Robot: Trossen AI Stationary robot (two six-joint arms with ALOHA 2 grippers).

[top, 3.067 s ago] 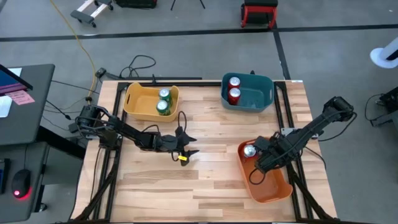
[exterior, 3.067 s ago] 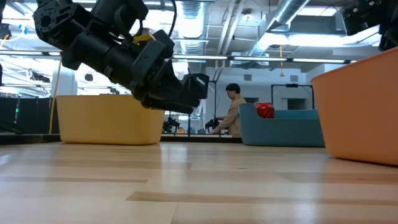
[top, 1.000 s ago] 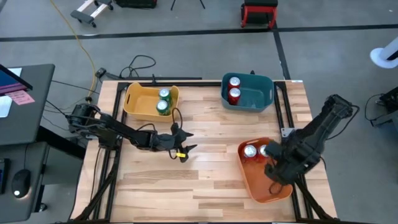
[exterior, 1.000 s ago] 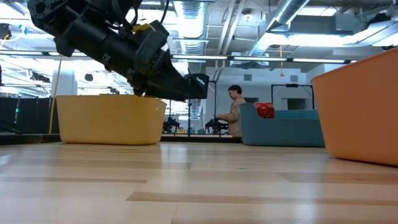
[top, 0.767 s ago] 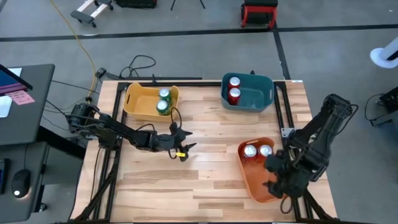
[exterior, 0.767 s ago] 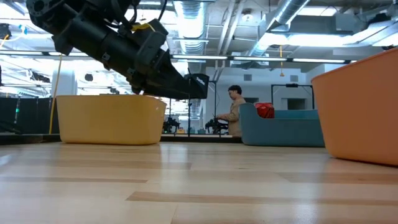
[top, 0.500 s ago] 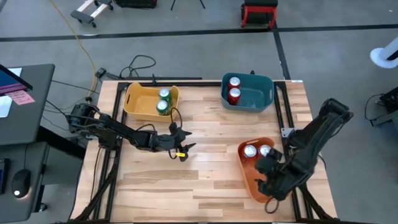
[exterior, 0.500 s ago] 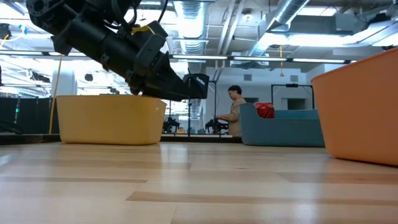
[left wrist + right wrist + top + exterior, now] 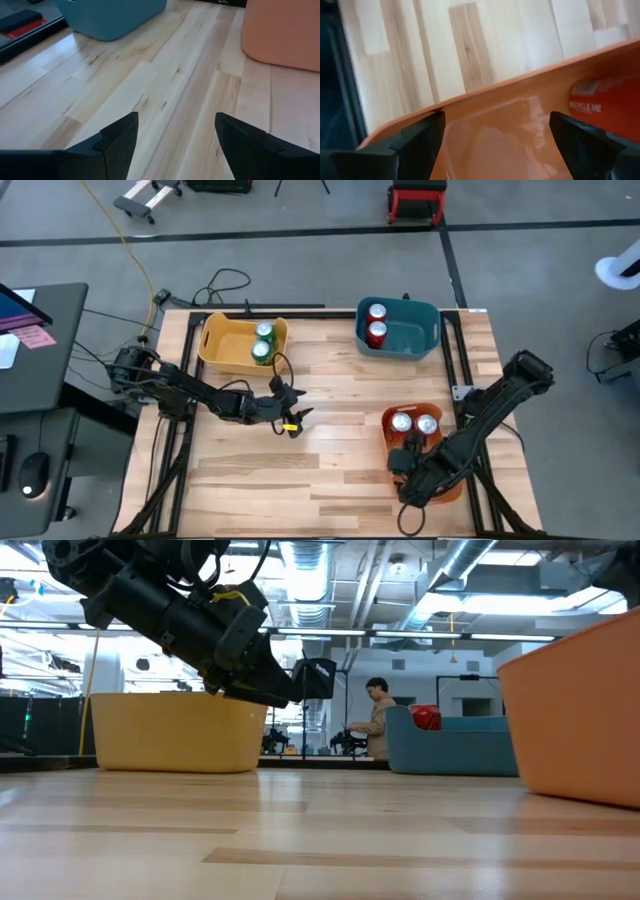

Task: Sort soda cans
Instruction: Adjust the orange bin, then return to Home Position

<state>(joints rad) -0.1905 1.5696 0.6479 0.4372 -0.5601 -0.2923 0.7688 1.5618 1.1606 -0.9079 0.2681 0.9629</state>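
Two green cans [image 9: 262, 341] stand in the yellow bin [image 9: 225, 355] at the far left. Two red cans [image 9: 376, 323] stand in the blue bin [image 9: 425, 340] at the far right, and two more red cans [image 9: 414, 423] stand in the far end of the orange bin [image 9: 386, 435] at the near right. My right gripper [image 9: 400, 465] is open over the orange bin's near left part, pointing nearly straight down; its wrist view shows the bin's wall [image 9: 520, 115] and one red can [image 9: 607, 102]. My left gripper [image 9: 298, 420] hovers open above the table's middle.
Bare wood lies between the three bins, as the left wrist view shows between my left gripper's fingers [image 9: 176, 120]. The table's metal frame runs along both sides. In the low view a person [image 9: 375, 725] sits far behind the table. Cables lie beyond the far left corner.
My right gripper has moved from the orange bin's far part toward the table's near edge, then slightly to the left over the bin's near half, with the arm stretching low over the bin. The cans have stayed in place.
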